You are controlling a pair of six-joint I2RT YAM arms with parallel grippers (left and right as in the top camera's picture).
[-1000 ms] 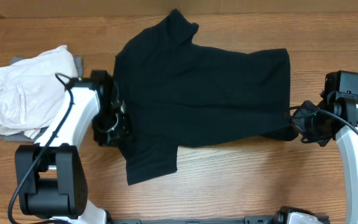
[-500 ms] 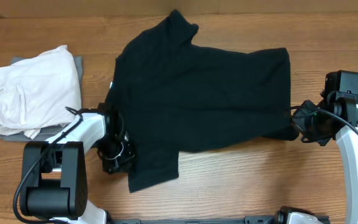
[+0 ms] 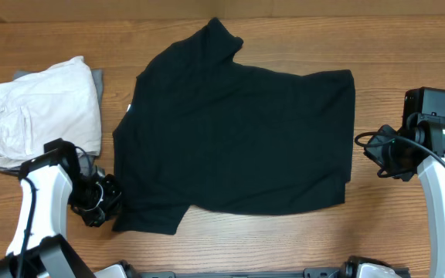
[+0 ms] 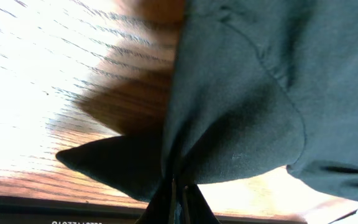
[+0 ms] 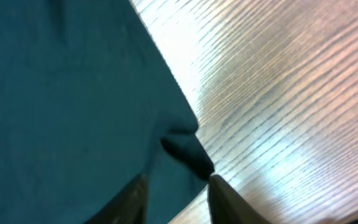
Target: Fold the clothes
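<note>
Two-handed job: my left gripper (image 4: pixel 178 196) clamps the T-shirt (image 3: pixel 238 131) at its near-left sleeve; my right gripper (image 5: pixel 178 196) stands parted beside the right hem. Soft, limp cloth; I'd pinch corners.

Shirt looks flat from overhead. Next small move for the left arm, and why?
Probably open the left gripper and release the sleeve: the black T-shirt lies spread flat, the right gripper is open at the hem, and only the left pinches fabric.

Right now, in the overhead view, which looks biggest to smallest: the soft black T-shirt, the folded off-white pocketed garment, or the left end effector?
Largest: the soft black T-shirt.
Next: the folded off-white pocketed garment.
Smallest: the left end effector.
</note>
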